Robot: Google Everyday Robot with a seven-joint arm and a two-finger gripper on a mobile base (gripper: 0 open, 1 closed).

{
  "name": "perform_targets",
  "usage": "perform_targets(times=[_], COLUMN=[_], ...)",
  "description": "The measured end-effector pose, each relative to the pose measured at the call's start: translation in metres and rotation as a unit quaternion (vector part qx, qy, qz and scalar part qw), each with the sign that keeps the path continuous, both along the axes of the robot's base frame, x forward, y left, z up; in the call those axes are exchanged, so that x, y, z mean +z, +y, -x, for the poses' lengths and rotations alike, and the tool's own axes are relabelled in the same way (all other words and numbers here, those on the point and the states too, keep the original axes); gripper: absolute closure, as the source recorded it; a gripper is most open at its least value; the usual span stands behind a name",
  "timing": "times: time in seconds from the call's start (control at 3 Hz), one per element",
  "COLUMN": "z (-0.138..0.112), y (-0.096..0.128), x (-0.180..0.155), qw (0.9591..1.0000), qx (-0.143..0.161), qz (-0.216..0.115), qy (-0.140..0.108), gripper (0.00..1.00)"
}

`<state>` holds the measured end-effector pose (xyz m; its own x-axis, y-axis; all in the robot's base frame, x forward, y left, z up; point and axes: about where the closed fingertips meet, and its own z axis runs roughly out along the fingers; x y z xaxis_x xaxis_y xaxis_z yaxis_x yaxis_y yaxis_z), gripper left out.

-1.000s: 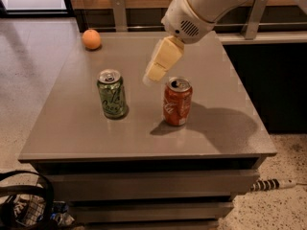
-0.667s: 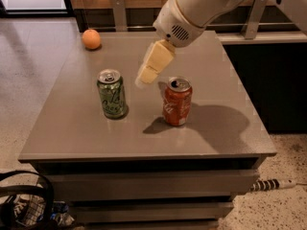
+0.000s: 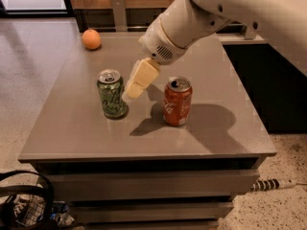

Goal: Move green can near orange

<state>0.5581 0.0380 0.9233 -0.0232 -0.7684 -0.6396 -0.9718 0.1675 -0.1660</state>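
A grey table [image 3: 72,128] is shown from the front and slightly above. At the lower left, on the floor, part of a dark bag [image 3: 19,200] can be made out.

An orange [image 3: 91,39] is set at the table's far left corner. Nearer the front, and left of centre, the green can [image 3: 112,94] stands upright, well apart from the orange.

Just right of the can's upper half, the gripper [image 3: 134,87] is held above the table. It is angled down and leftward from a thick white arm [image 3: 192,18] that enters from the upper right. Its tip is shown very close to the can's side. Whether contact is made cannot be told, but the gripper is open.

Right of the gripper, a red-orange can [image 3: 177,101] stands upright near the table's centre.

The task is judged to be at an early stage. The gripper is placed beside the green can, but no hold is confirmed. The can is yet to be taken to the far left corner and set down by the orange.
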Motion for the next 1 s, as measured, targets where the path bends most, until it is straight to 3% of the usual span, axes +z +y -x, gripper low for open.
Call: perform_targets(times=[0.67,1.0], z=[-0.001,-0.001], y=[0.028,0.038], x=[-0.042,-0.053], qw=[0.9985,0.9967], qx=[0.031,0.045], qz=[-0.042,-0.064], qy=[0.02,0.023], gripper=[0.0,0.19])
